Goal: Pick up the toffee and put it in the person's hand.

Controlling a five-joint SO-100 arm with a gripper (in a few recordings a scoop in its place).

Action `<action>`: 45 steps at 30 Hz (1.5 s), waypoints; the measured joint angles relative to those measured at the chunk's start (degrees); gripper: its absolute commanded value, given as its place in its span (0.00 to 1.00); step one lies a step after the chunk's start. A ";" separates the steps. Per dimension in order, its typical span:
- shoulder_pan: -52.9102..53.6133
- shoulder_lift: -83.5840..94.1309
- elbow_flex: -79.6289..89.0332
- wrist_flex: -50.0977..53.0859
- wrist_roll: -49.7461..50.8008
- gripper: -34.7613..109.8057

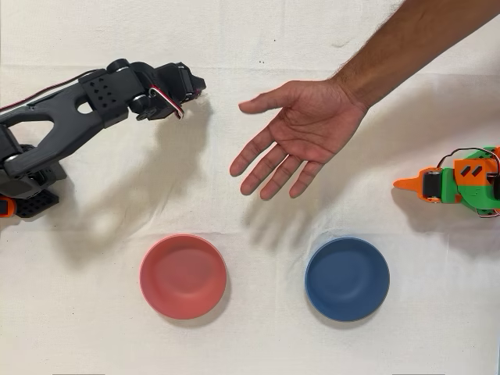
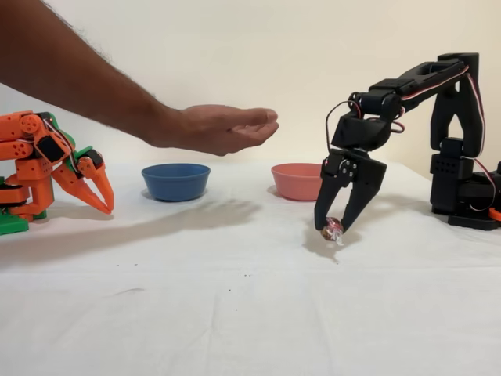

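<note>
In the fixed view the toffee (image 2: 333, 229), a small shiny red-pink candy, sits between the fingertips of the black gripper (image 2: 333, 227), which points down and is shut on it just above the white cloth. From overhead the black gripper (image 1: 199, 92) lies at the upper left, and the toffee is hidden under it. The person's hand (image 1: 293, 137) is held open, palm up, right of the gripper in the overhead view. In the fixed view the hand (image 2: 223, 128) hovers above the table, left of the gripper and higher than it.
A pink bowl (image 1: 183, 276) and a blue bowl (image 1: 347, 278) stand on the white cloth toward the overhead view's bottom edge. The idle orange arm (image 1: 457, 181) rests at the right edge there. The person's forearm (image 1: 414, 43) crosses the upper right.
</note>
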 measured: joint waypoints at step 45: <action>15.73 10.28 -14.59 -1.23 -2.99 0.35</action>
